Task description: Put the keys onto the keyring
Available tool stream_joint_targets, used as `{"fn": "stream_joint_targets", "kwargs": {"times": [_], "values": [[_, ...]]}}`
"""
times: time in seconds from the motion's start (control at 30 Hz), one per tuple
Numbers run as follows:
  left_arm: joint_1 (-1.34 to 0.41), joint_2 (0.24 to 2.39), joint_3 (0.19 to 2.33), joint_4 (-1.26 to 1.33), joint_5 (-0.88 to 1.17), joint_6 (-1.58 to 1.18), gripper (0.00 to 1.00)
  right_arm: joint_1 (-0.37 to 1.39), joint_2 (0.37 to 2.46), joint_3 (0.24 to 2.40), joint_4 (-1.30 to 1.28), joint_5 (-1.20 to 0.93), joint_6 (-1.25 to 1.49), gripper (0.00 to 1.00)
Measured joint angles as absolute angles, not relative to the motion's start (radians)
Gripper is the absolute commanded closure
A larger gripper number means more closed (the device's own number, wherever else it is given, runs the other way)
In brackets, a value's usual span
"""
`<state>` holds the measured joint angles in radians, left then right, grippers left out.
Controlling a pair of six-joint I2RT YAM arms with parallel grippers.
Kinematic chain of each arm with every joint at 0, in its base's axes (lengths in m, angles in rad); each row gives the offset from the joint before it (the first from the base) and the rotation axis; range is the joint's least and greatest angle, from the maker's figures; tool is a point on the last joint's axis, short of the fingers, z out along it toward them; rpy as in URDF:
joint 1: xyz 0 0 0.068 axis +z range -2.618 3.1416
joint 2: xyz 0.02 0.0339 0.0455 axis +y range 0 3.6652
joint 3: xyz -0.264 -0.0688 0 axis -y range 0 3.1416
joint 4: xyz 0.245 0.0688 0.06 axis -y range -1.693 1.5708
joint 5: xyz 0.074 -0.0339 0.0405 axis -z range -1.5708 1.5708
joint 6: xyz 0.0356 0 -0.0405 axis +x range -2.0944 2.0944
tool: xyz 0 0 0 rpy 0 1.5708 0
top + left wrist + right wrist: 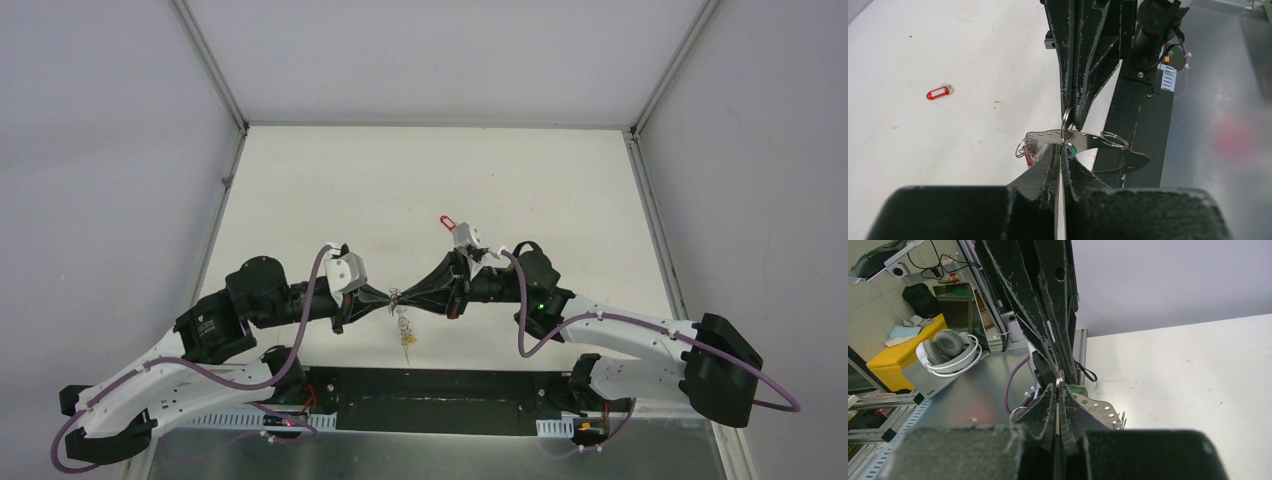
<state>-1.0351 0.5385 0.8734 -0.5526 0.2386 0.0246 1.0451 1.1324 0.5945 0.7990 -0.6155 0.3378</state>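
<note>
Both arms meet tip to tip above the near part of the table, well clear of its surface.

Left gripper: fingers pressed nearly together, only a hairline gap between them. The tips sit on the near edge of the keyring. From the wrist cameras this reads as a curved grey metal piece with a row of small holes along its edge. The exact contact is partly hidden by the fingers.

Right gripper: fully closed. Seen from the left wrist, it comes in from directly opposite the left fingertips. Its tips pinch the top of a small ring, which stands upright. The ring's lower end meets the keyring just ahead of the left fingertips.

Keyring position: between the two sets of tips, extending to the right of the left fingers, where a second split ring lies against it.

Keys: a small bunch hangs straight below the point where the grippers meet. A green tag shows just beside the left fingertips, on their right. Thin wire loops cluster close on their left. Individual keys in the bunch cannot be counted.

One red key tag lies flat on the table, apart from the bunch. It is to the right of the left fingers and farther back, on the far side of the right gripper's wrist.
</note>
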Motion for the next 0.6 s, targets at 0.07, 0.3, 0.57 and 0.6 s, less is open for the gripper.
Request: {"fn": "stream_joint_targets", "kwargs": {"times": [0.07,0.3,0.57,0.6], "values": [[-1.035,0.538,0.873,-0.553,0.251,0.036,1.00,1.045,1.132,0.595,0.799,-0.614,0.337,1.00],[-1.035,0.551,0.878,-0.569,0.277,0.068,1.00,1.045,1.132,0.593,0.795,-0.613,0.336,1.00],[-1.035,0.657,0.926,-0.642,0.333,0.113,1.00,1.045,1.130,0.589,0.768,-0.614,0.335,1.00],[-1.035,0.671,0.933,-0.650,0.336,0.119,1.00,1.045,1.130,0.588,0.764,-0.614,0.334,1.00]]}}
